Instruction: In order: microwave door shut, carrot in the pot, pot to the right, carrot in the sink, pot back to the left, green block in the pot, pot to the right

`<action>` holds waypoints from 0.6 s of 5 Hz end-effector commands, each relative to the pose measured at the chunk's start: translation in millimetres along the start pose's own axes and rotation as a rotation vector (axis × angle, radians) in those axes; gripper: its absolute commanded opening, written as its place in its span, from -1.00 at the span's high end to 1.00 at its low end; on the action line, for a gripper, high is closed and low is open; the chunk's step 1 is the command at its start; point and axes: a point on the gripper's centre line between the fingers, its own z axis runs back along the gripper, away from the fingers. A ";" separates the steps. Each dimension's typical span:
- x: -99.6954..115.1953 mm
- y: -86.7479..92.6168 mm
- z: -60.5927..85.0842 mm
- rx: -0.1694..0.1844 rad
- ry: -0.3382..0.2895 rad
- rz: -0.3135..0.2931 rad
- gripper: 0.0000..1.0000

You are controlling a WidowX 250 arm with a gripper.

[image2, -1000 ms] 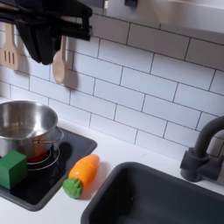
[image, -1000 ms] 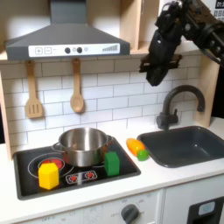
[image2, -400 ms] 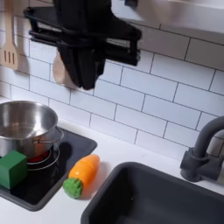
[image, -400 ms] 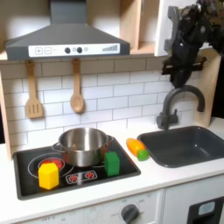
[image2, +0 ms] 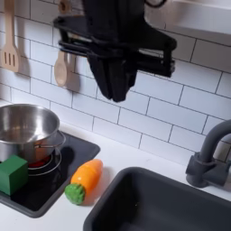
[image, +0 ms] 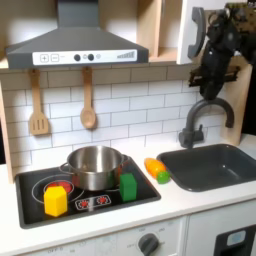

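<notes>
Since earlier our tool (image: 212, 82) shifts right above the sink (image: 210, 165); it is nearly closed

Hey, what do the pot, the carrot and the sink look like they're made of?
The pot looks like polished steel: it is shiny and mirrors its surroundings. The carrot seems to be smooth plastic, evenly orange with a green tip. The sink looks like matte dark grey plastic, dull with rounded corners; painted metal can't be ruled out.

Bright even light, soft low-resolution blur
</notes>
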 end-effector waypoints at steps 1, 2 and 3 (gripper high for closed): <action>20.3 -4.9 -8.8 -0.032 -0.019 -0.015 1.00; 29.3 -6.0 -10.9 -0.034 -0.028 -0.021 1.00; 36.0 -5.8 -12.1 -0.047 -0.026 -0.036 -0.56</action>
